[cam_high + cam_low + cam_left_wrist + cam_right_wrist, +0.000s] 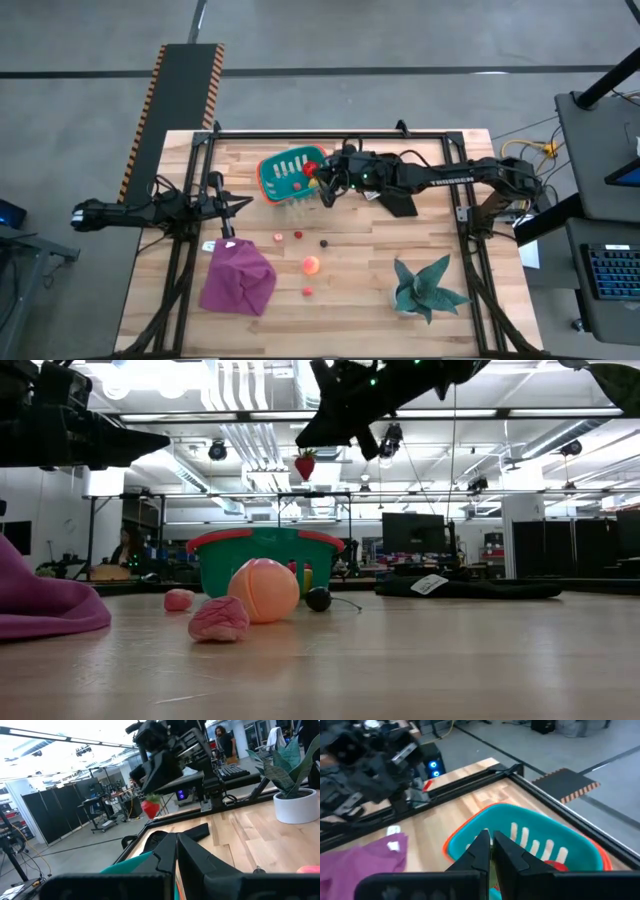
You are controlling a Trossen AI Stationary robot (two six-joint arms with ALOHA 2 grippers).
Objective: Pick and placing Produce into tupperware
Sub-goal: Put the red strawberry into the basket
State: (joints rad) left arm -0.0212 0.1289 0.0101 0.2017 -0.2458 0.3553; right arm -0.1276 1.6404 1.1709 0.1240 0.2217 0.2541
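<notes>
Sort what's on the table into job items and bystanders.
Job:
- teal basket
- toy strawberry held by the right gripper above the basket
- loose toy produce: orange peach, pink piece, small red pieces, dark berry

Bystanders:
- purple cloth
- teal potted plant
- black cloth

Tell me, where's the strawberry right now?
The strawberry hangs in the air in the right gripper, right above the teal tupperware at the table's far side.
</notes>
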